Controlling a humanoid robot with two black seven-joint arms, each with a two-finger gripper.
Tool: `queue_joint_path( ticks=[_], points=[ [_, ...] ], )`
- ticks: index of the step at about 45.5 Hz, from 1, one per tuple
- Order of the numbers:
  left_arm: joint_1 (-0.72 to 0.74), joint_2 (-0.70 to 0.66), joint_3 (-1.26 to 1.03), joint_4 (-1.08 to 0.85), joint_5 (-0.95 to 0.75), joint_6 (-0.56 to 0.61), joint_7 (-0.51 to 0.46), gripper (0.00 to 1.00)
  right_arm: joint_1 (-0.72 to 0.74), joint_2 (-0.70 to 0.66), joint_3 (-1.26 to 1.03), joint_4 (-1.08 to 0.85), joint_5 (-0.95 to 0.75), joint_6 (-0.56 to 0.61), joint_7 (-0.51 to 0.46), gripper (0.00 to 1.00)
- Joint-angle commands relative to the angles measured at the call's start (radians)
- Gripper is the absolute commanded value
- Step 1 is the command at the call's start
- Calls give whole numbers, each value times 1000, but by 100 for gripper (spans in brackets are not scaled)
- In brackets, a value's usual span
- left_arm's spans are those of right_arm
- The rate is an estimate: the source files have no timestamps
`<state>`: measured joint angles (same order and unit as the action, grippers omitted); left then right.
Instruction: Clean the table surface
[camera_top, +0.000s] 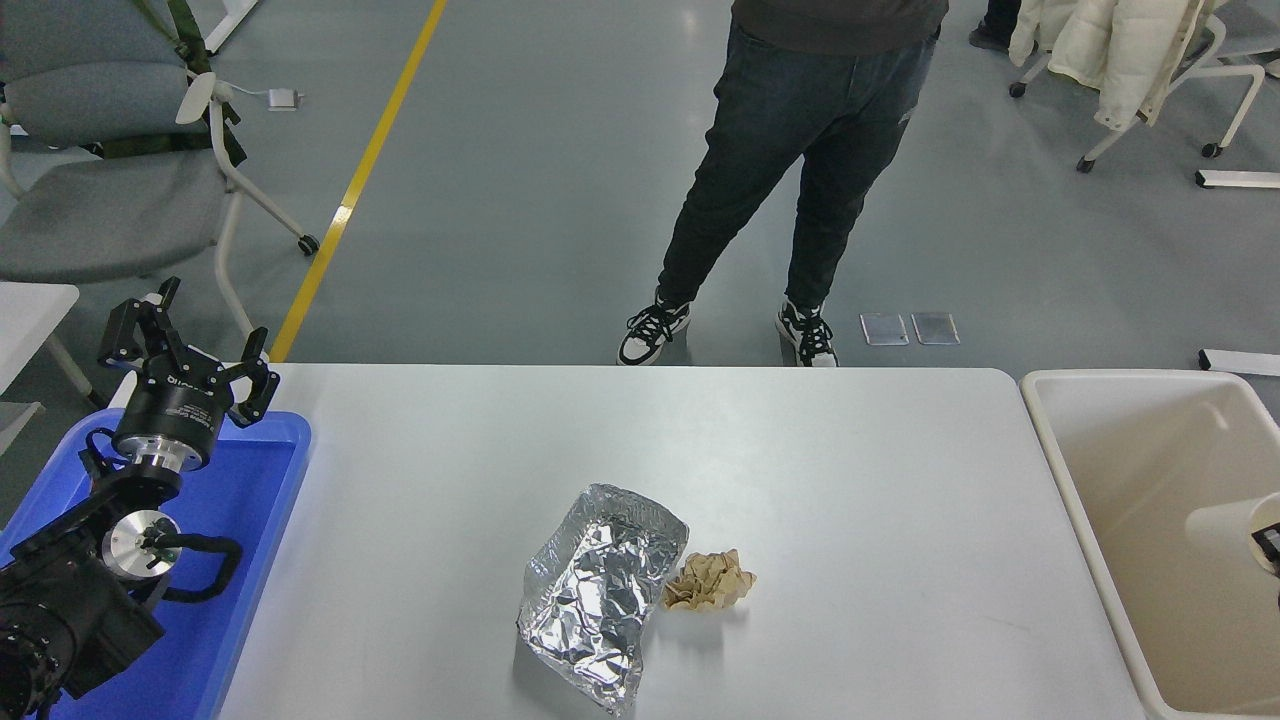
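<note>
The white table surface holds a crumpled silver foil tray near the front middle. A brown crumpled paper ball lies touching the foil's right side. My left gripper is parked over the blue tray at the lower left, open and holding nothing. Only a small black piece of my right gripper shows at the right edge, over the cream bin. A white cup-like object sits right against it, above the bin's inside.
A person's legs and shoes stand just beyond the table's far edge. A grey chair stands at the far left, and another chair with a white coat at the far right.
</note>
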<state>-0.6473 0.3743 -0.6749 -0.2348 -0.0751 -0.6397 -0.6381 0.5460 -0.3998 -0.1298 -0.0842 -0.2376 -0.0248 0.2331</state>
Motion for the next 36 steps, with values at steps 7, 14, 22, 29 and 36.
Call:
queue_joint_path(
  ticks=[7, 14, 22, 29, 36],
  points=[
    [0, 0, 0, 0, 0, 0, 0, 100, -9, 6, 18, -6, 20, -23, -14, 100],
    [0, 0, 0, 0, 0, 0, 0, 100, -9, -1, 33, -5, 20, -21, -14, 100],
    [0, 0, 0, 0, 0, 0, 0, 100, -9, -8, 36, -12, 53, -21, -12, 100],
    [0, 0, 0, 0, 0, 0, 0, 100, 0, -11, 41, -31, 109, -18, -11, 100],
    [0, 0, 0, 0, 0, 0, 0, 100, 12, -27, 61, -29, 156, -9, -8, 100]
  ],
)
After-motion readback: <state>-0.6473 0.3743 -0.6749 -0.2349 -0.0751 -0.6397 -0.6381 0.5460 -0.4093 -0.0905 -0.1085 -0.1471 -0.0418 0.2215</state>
